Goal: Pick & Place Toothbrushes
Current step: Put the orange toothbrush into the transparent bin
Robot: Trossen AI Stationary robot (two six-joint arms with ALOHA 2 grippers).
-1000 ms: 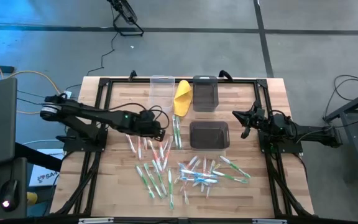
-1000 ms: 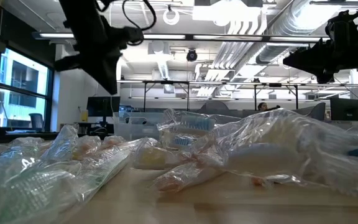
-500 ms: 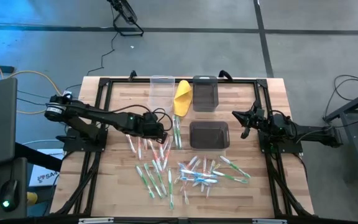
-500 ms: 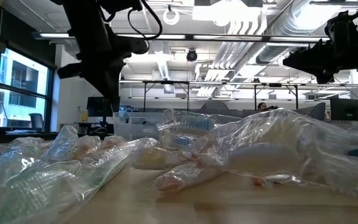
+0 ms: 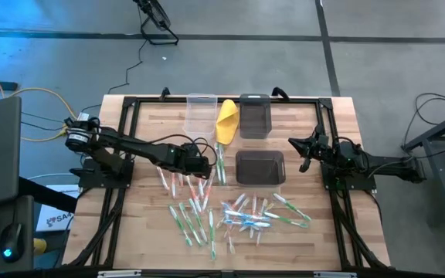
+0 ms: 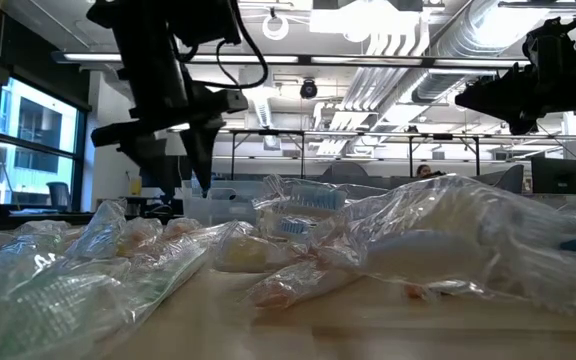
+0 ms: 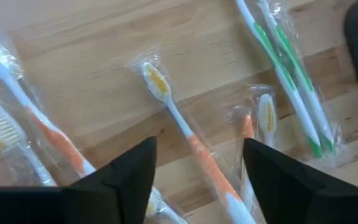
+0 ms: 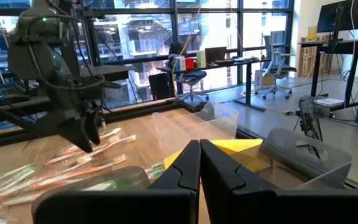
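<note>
Over the pile: the left gripper (image 5: pixel 204 166) hangs just above the wrapped toothbrushes (image 5: pixel 234 216) near the middle of the table (image 5: pixel 145 127); its two fingers are spread wide apart and hold nothing
Why there: I think it is lining up to pinch one brush; an orange toothbrush (image 7: pixel 185 140) in its clear wrap lies right between the fingers in the left wrist view
Right gripper: the right gripper (image 5: pixel 304 152) waits up in the air at the right side, beside the dark bins; its fingers are pressed together with nothing in them
Where the brushes are: most lie loose on the wood toward the front; a few green ones (image 5: pixel 220 164) lie by the near dark bin (image 5: pixel 259 167); none look dropped in a bin yet
Bins: a clear bin (image 5: pixel 200 113), a yellow folded thing (image 5: pixel 227 120) and a far dark bin (image 5: pixel 255 116) sit in a row at the back; likely set there to sort brushes into
Table: pale wood planks with a black frame
Room: grey floor, cables, desks, chairs and big windows beyond
</note>
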